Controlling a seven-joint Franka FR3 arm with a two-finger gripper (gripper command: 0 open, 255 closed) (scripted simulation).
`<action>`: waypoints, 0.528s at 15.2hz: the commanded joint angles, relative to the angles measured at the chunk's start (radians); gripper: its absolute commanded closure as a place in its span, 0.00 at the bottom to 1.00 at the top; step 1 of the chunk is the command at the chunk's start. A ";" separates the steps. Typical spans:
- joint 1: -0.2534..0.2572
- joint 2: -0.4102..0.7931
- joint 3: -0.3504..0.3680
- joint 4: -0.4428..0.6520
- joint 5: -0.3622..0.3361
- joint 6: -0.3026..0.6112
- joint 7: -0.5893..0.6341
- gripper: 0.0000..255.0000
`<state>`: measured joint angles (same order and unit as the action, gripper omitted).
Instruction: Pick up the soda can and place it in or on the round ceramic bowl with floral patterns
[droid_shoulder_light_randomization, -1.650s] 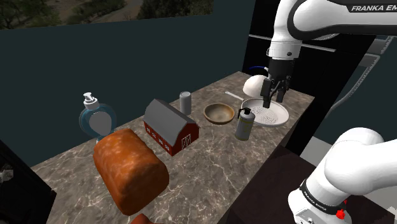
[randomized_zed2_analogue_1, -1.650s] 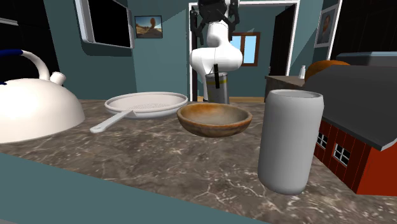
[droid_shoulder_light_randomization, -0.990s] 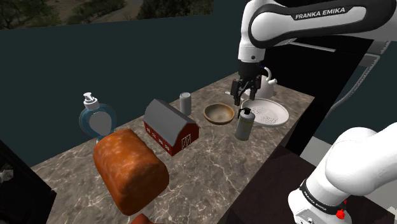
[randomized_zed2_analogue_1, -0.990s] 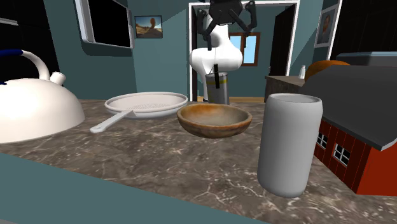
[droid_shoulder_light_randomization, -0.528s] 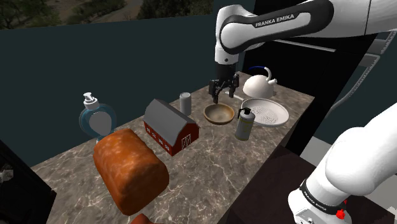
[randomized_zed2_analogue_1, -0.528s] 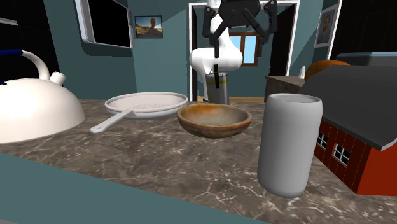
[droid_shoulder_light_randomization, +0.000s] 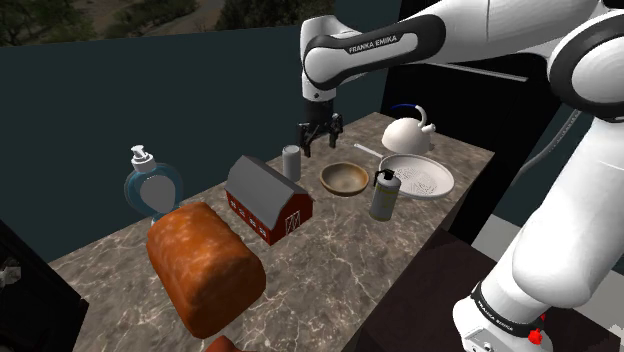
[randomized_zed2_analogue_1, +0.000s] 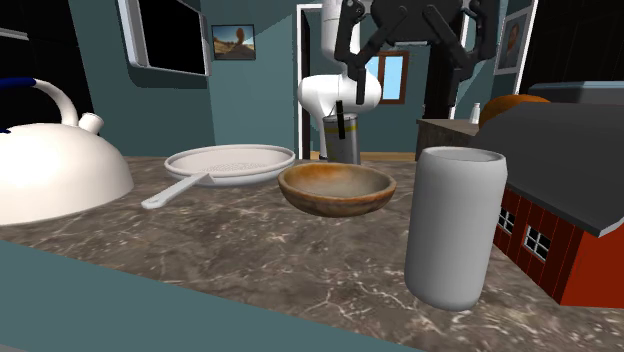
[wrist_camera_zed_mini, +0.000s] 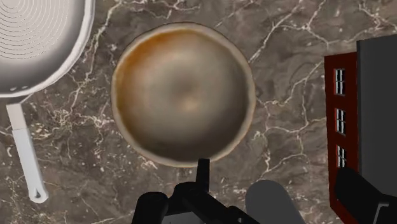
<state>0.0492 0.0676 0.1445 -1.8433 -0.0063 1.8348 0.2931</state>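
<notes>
Gripper (droid_shoulder_light_randomization: 320, 138) hung with fingers spread wide, above and just beside the grey soda can (droid_shoulder_light_randomization: 291, 161), probably poised to straddle it. Close beside the hand, the round brown bowl (droid_shoulder_light_randomization: 344, 178) sat empty, making the carry short.
</notes>
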 joint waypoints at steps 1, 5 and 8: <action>0.009 0.082 0.005 0.086 -0.027 0.002 0.026 0.00; 0.036 0.247 0.006 0.286 -0.080 -0.025 0.070 0.00; 0.062 0.383 0.000 0.469 -0.117 -0.066 0.095 0.00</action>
<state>0.1035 0.3985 0.1476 -1.4418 -0.1096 1.7819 0.3819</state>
